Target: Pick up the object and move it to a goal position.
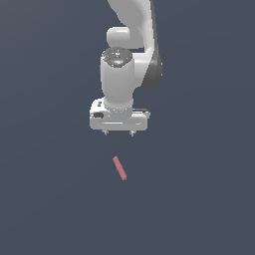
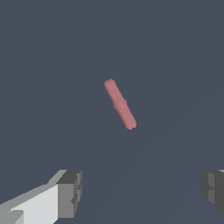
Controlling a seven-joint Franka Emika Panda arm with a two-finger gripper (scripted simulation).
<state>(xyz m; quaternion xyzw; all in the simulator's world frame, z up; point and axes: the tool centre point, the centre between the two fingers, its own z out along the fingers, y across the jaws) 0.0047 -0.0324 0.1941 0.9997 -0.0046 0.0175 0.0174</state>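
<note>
The thin matte pinkish-red stick (image 1: 119, 168) lies loose on the worktop (untouched), white gripper's fingers (image 2: 70, 193) spread wide, empty, lined up above for the grab.

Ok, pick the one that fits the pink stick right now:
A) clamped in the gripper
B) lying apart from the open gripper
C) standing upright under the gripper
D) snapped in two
B: the pink stick lies in one piece, clear of the gripper, whose fingers are spread wide with nothing between them.

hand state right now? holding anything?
Hand: open, fingers spread wide, holding nothing. The pinkish-red stick lies on the surface, apart from the hand.
</note>
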